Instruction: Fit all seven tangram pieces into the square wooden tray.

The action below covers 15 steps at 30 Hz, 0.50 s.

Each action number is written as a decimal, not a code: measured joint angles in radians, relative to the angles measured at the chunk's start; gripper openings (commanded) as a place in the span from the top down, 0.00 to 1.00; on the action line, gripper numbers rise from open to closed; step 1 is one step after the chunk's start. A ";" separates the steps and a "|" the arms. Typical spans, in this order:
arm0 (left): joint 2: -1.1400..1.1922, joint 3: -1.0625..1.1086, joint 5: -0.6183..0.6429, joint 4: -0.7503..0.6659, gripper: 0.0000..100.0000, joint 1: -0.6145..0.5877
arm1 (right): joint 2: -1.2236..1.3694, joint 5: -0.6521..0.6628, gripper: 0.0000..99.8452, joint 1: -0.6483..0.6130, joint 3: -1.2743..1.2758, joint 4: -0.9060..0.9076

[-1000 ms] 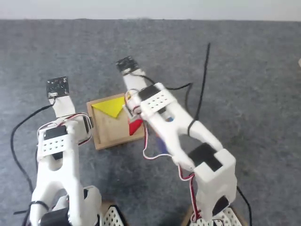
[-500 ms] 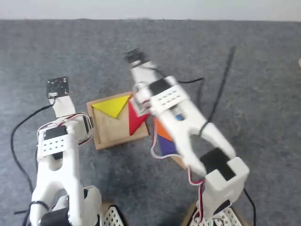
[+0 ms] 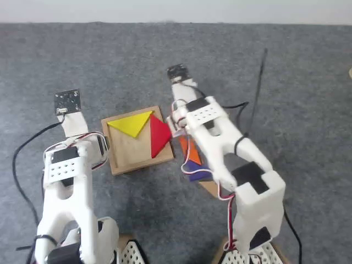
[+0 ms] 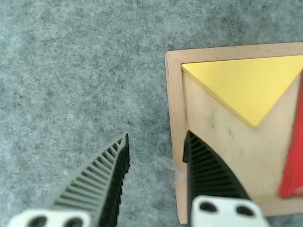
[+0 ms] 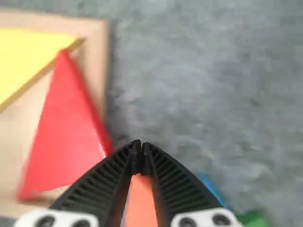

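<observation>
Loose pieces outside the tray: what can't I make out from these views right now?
- High view: the right arm covers them; only bits of an orange piece, a blue-violet piece and a tan piece show, so no count.
- Right wrist view: a green piece is cut off by the edge and blurred; shape unclear.

The table (image 3: 302,99) is a mottled grey, flecked lighter and darker. The tray (image 3: 124,159) is pale wood with faint dark smudges. In it lie a yellow triangle (image 3: 131,125) and, at its three o'clock, a red triangle (image 3: 158,136). At four o'clock from the tray are an orange piece (image 3: 192,155) and a blue-violet piece (image 3: 197,171). The left arm (image 3: 66,181) and right arm (image 3: 220,143) are white, their cables (image 3: 22,148) black. The left gripper (image 4: 156,139) and right gripper (image 5: 141,145) have black ribbed fingers.
</observation>
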 measured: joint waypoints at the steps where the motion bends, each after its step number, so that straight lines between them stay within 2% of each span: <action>1: 0.000 0.000 0.000 0.000 0.82 0.000 | 0.002 0.000 0.99 -0.017 0.000 0.000; 5: 0.000 0.000 0.000 0.000 0.82 0.000 | 0.003 0.002 0.99 -0.071 -0.005 0.000; 15: 0.000 0.000 0.000 0.000 0.82 0.000 | 0.003 0.002 0.99 -0.098 -0.037 0.000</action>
